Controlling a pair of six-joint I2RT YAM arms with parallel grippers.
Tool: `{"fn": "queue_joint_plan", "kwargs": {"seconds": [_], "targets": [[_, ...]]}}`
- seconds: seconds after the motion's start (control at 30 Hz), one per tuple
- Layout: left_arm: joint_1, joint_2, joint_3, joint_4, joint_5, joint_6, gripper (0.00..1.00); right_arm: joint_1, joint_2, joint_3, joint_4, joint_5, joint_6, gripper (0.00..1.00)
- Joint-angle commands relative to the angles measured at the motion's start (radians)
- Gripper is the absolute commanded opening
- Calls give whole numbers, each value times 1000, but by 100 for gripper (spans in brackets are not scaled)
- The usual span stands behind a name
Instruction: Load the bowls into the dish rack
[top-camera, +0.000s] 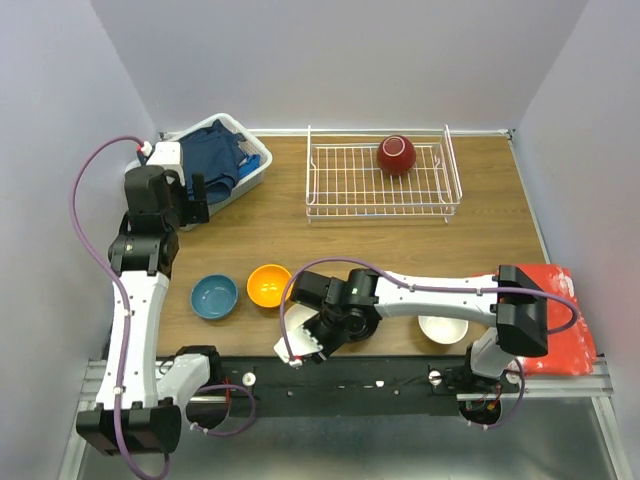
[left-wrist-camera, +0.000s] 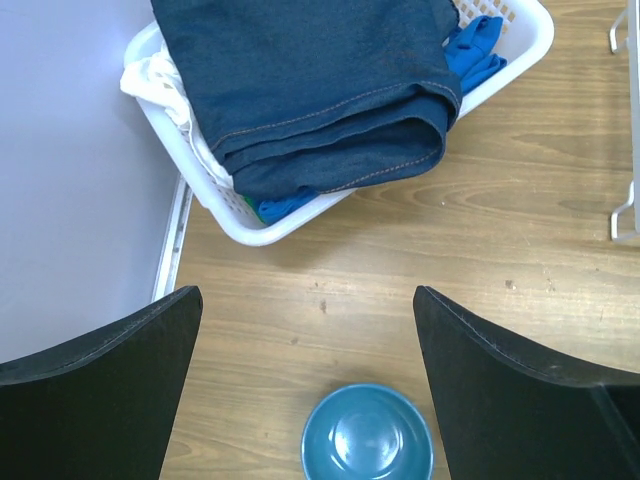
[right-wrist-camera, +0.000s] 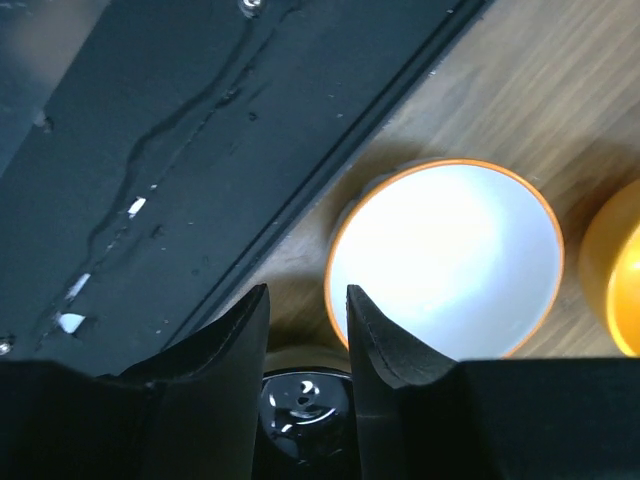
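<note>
Right arm (top-camera: 430, 292) hides most of a white bowl (top-camera: 298, 320).

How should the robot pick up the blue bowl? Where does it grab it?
Grab the blue bowl by its rim, coming straight down from above, with one of the jaws inside and one outside. It sits upright with its open side up, and its round, smooth wall would probably slip out of a sideways squeeze. Pick a part of the rim away from the orange bowl, which sits close beside it.
</note>
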Motion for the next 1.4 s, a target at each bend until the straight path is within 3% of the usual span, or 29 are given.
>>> {"fn": "queue_joint_plan", "kwargs": {"seconds": [0.0, 0.4, 0.6, 0.8, 0.93, 1.1, 1.2, 1.37], "targets": [[8, -62, -62, -38, 5, 22, 96, 4, 31, -20, 66, 59, 8, 44], [21, -124, -137, -36, 27, 16, 96, 3, 123, -15, 109, 75, -21, 38], [28, -130, -145, -38, 33, 17, 96, 4, 143, 6, 97, 75, -26, 21], [29, -121, -128, -45, 47, 29, 95, 4, 121, 103, -26, 12, -47, 2], [28, -95, -104, -47, 79, 34, 95, 4, 123, 306, -225, -13, -64, 1], [28, -46, -67, -13, 175, 32, 94, -7, 86, 375, -311, 53, -67, 1], [26, 8, -35, 19, 260, 26, 89, -71, 58, 399, -311, 55, -43, 1], [-6, 126, 53, 89, 286, 46, 87, -351, 135, 609, -336, -106, 132, 1]]}}
